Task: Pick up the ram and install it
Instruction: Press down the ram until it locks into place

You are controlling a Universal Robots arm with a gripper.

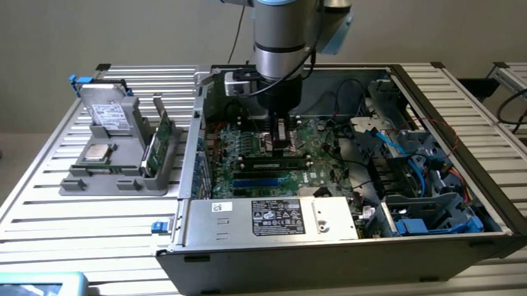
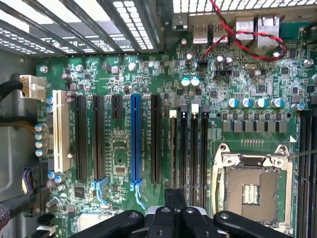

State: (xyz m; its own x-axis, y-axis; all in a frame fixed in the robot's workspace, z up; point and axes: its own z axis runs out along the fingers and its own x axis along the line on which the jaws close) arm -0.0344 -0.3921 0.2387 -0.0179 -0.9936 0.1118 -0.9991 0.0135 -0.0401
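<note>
One ram [image 1: 155, 148] stands edgewise in the grey tray [image 1: 107, 182], long axis left-to-right, well toward the exterior view's left of the gripper [image 1: 282, 143], whose fingers are together over the motherboard [image 1: 323, 140].

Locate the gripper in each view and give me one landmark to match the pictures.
Exterior view: the gripper hangs at the end of the arm, down inside the open computer case, close over the board.
Wrist view: the gripper shows as black fingers in the foreground, near the long black slots.
Shared landmark: the green motherboard beneath it.
</note>
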